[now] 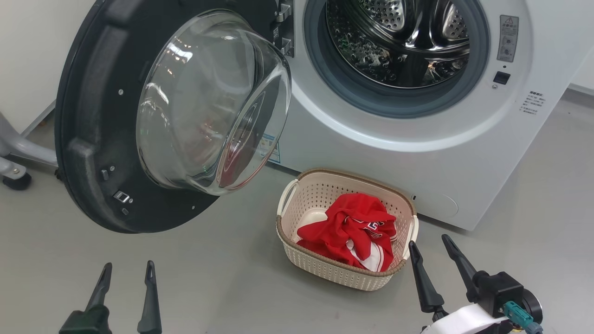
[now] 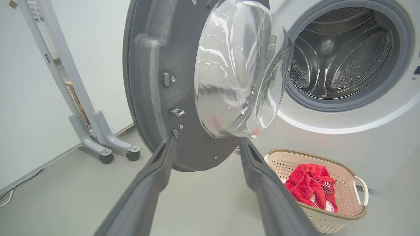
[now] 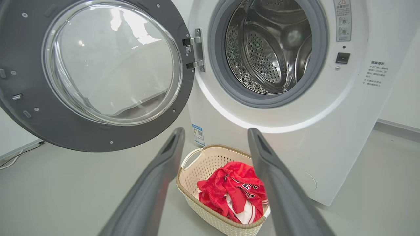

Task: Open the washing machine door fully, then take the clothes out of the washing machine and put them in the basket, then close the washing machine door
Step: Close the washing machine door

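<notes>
The washing machine [image 1: 417, 153] stands with its door [image 1: 93, 139] swung wide to the left, its glass bowl [image 1: 213, 102] bulging toward me. Its steel drum [image 1: 399, 41] shows no clothes inside. The red clothes [image 1: 357, 229] lie bunched in the cream basket [image 1: 325, 269] on the floor in front of the machine. My left gripper [image 1: 128, 271] hangs open below the door, holding nothing. My right gripper [image 1: 429, 246] is open just right of the basket, also holding nothing. The left wrist view shows the door [image 2: 154, 82] ahead; the right wrist view shows the basket [image 3: 197, 164] between the fingers.
A grey wheeled stand [image 2: 105, 144] sits by the white wall left of the door. The grey floor [image 1: 222, 278] spreads between the door and the basket. The door's latch [image 1: 121, 196] faces me on its lower rim.
</notes>
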Tool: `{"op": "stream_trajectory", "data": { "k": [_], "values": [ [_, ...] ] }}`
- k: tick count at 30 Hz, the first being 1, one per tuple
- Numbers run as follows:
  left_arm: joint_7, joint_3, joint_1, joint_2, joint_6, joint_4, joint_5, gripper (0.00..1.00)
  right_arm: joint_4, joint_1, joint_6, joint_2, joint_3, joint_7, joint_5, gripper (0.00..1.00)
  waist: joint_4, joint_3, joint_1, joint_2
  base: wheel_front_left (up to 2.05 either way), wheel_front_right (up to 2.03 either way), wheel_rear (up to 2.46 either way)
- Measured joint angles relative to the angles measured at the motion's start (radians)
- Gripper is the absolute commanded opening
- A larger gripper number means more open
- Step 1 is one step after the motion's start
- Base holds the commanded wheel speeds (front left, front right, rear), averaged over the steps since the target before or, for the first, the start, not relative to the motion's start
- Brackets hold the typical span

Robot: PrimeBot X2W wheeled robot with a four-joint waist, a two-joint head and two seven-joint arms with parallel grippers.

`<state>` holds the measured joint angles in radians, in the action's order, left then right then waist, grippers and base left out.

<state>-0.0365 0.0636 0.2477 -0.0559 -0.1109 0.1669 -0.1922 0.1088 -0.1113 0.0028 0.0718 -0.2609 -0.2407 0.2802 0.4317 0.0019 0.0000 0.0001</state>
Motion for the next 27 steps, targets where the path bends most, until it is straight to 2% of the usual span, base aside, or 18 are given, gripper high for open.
{"op": "stream_trajectory", "data": {
  "k": [16,17,18,19,20,24,27],
  "values": [
    [-0.009,-0.014,0.000,0.001,-0.007,0.006,-0.007,1.00,0.003,0.000,0.005,-0.002,-0.009,0.008,0.000,1.00,0.014,-0.010,0.0000,0.0000,0.00,0.00,0.00],
    [-0.009,-0.015,0.000,0.002,-0.007,0.007,-0.010,0.90,0.003,0.000,0.005,-0.002,-0.009,0.008,0.000,1.00,0.014,-0.010,0.0000,0.0000,0.00,0.00,0.00],
    [-0.009,-0.015,0.000,0.002,-0.007,0.007,-0.010,0.53,0.003,0.000,0.005,-0.002,-0.010,0.008,0.000,1.00,0.014,-0.010,0.0000,0.0000,0.00,0.00,0.00],
    [-0.009,-0.015,0.000,0.002,-0.007,0.008,-0.011,0.30,0.003,0.000,0.005,-0.002,-0.010,0.008,0.000,1.00,0.014,-0.011,0.0000,0.0000,0.00,0.00,0.00],
    [-0.009,-0.015,0.000,0.002,-0.007,0.009,-0.016,0.00,0.003,0.000,0.005,-0.002,-0.010,0.008,0.000,1.00,0.013,-0.011,0.0000,0.0000,0.00,0.00,0.00],
    [-0.010,-0.013,0.000,0.002,-0.007,0.015,-0.057,0.00,0.004,0.000,0.005,-0.002,-0.010,0.016,0.000,1.00,0.013,-0.011,0.0000,0.0000,0.00,0.00,0.00],
    [-0.019,-0.016,0.000,0.004,-0.005,0.035,-0.177,0.00,0.004,0.000,0.004,-0.002,-0.010,0.016,0.000,1.00,0.013,-0.012,0.0000,0.0000,0.00,0.00,0.00]
  ]
}}
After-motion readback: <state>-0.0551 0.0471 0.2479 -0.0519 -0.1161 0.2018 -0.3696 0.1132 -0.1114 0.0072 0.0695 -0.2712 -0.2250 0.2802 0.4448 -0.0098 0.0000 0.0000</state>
